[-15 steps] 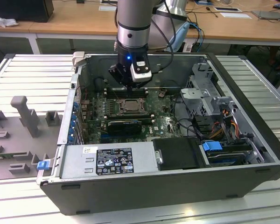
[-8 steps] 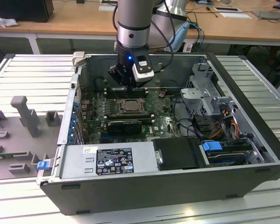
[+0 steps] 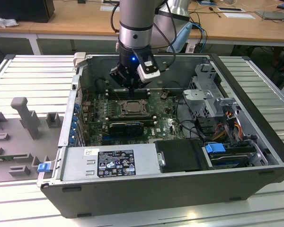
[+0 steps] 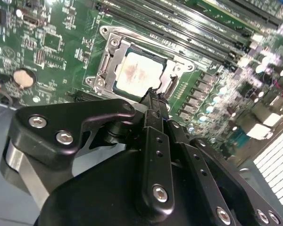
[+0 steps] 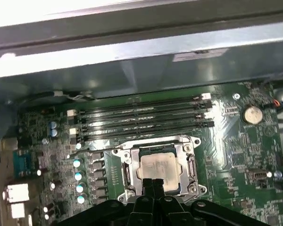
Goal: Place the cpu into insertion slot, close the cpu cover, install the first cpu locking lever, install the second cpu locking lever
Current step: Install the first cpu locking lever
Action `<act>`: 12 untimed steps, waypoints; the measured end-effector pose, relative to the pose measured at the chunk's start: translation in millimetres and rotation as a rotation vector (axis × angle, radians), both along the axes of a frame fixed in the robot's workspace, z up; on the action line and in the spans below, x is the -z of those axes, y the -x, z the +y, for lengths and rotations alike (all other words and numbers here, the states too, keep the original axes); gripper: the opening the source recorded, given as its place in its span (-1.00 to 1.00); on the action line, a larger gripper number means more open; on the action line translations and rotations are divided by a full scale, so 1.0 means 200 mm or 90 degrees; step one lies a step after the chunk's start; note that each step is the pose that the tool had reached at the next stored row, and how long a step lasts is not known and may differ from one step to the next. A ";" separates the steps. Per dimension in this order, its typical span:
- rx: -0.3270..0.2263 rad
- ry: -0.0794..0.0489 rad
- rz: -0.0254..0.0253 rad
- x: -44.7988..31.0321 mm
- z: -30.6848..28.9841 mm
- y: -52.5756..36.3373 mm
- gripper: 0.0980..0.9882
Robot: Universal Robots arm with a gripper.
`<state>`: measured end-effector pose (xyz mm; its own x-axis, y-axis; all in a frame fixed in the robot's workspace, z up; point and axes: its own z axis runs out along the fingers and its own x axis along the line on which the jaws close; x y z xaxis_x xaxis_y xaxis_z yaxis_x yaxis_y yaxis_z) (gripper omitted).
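— Second wrist view: where's the cpu (image 4: 137,73)?

— Flat in the slot (image 4: 109,43), silver top up and square with the frame. I'd call the placing done.

— And the gripper (image 4: 153,98)?

— The fingers are pressed together with nothing between them. The tips sit low over the slot, close to the cpu's edge. I cannot tell whether they touch anything.

— What about the cover?

— In the first wrist view a metal frame, which I take for the cover (image 5: 127,165), lies level around the cpu and leaves its top showing through the window. I'd judge it down, though I'm not sure.

— The levers?

— I cannot make out whether either one is latched. Going by the task, both remain to be confirmed, and they are likely what's left.

— Does the exterior view agree?

— Yes. The gripper (image 3: 132,88) hangs inside the open case (image 3: 180,187), right above the slot, toward the exterior view's left half of the board (image 3: 168,125). The memory slots (image 3: 125,93) run along the slot's far side.
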<state>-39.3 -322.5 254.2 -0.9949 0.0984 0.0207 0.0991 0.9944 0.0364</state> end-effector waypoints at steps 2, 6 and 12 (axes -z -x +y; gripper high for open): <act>-0.035 0.000 -0.0004 0.000 0.000 0.000 -0.98; -0.049 0.000 -0.0106 0.004 0.000 0.004 -0.98; -0.055 -0.001 -0.0136 0.009 0.000 0.130 -0.98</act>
